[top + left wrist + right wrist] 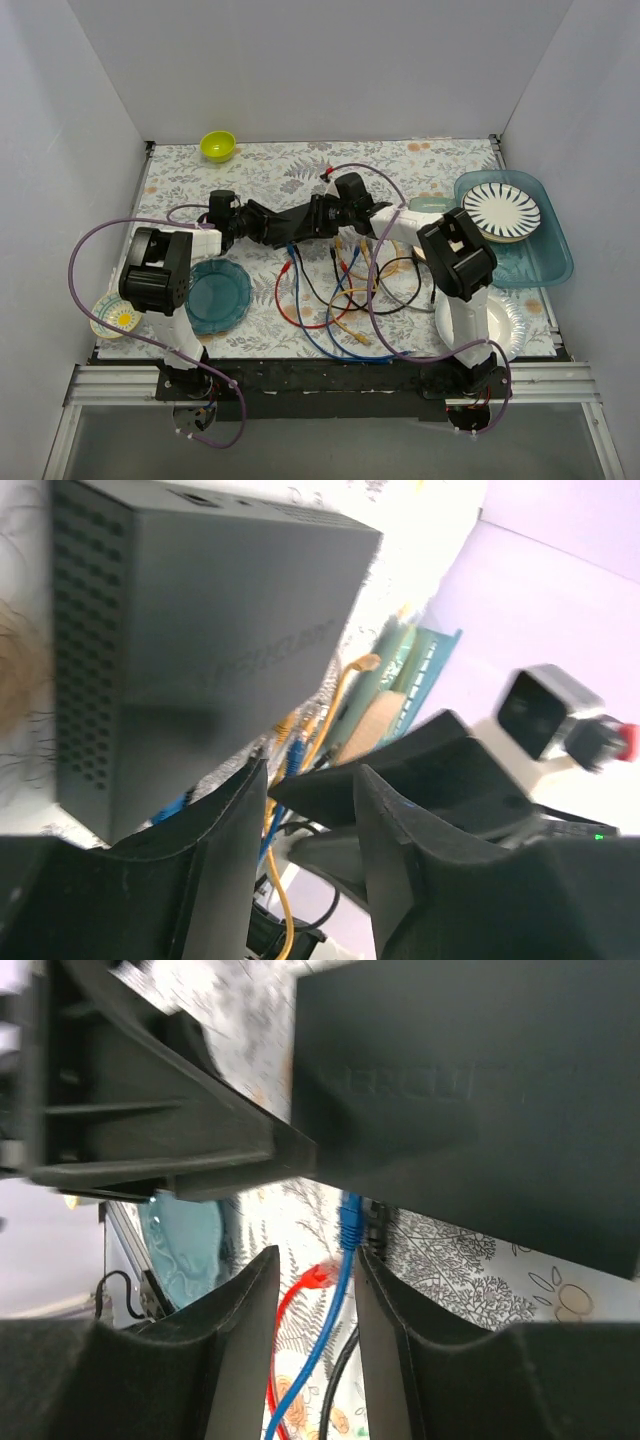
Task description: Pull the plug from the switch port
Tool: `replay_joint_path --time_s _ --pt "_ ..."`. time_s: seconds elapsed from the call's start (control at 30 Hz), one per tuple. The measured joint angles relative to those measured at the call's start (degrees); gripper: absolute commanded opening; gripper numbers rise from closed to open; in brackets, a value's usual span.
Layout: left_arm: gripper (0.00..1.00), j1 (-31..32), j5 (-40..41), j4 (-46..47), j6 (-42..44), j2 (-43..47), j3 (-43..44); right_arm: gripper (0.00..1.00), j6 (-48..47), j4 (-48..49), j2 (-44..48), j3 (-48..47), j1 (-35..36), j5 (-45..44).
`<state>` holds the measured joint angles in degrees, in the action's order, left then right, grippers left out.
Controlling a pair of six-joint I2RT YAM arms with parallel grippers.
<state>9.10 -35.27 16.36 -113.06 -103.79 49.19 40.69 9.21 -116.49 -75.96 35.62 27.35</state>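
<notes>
The switch (200,630) is a flat dark grey box that fills the upper left of the left wrist view. It also shows at the top right of the right wrist view (470,1090). A blue plug (350,1220) sits in a port on its edge, and its blue cable runs down between my right fingers, against the right one. A red plug (318,1276) lies loose on the cloth. My right gripper (317,1255) is open just below the ports. My left gripper (312,770) is open beside the switch. In the top view the grippers (300,222) (338,212) are at either end of the switch and it shows between them.
Red, blue, yellow and black cables (335,300) fan out toward the near edge. A teal plate (218,295) lies at the near left and a green bowl (218,146) at the back. A striped plate (500,210) sits in a teal tray (560,250). A white plate (505,320) lies at the near right.
</notes>
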Motion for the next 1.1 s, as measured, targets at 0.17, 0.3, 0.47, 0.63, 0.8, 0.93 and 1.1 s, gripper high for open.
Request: replay_joint_path --time_s 0.17,0.3,0.47,0.63,0.8,0.93,1.1 --pt "0.38 0.0 1.6 -7.2 3.0 -3.0 3.9 0.43 1.4 -1.6 -5.9 -0.3 0.8 1.2" --pt "0.38 -0.3 1.2 -8.6 3.6 -3.8 4.3 0.43 2.7 -1.9 -6.7 -1.0 0.6 2.3" --pt "0.37 -0.3 1.0 -8.8 4.2 -3.8 4.3 0.43 3.8 -2.0 -7.6 -2.0 0.5 2.2" --pt "0.37 -0.3 0.7 -8.9 4.7 -3.8 4.3 0.41 5.7 -1.2 -9.2 -3.6 0.5 2.4" --pt "0.37 -0.3 0.4 -9.2 5.2 -3.7 4.3 0.41 6.8 -1.1 -10.5 -5.2 0.5 3.0" --pt "0.37 -0.3 0.2 -9.2 5.3 -3.7 4.2 0.40 7.7 -0.6 -10.8 -5.4 0.5 3.0" --pt "0.37 -0.3 0.1 -9.2 5.3 -3.7 4.2 0.33 9.4 0.1 -11.2 -5.4 0.5 3.0"
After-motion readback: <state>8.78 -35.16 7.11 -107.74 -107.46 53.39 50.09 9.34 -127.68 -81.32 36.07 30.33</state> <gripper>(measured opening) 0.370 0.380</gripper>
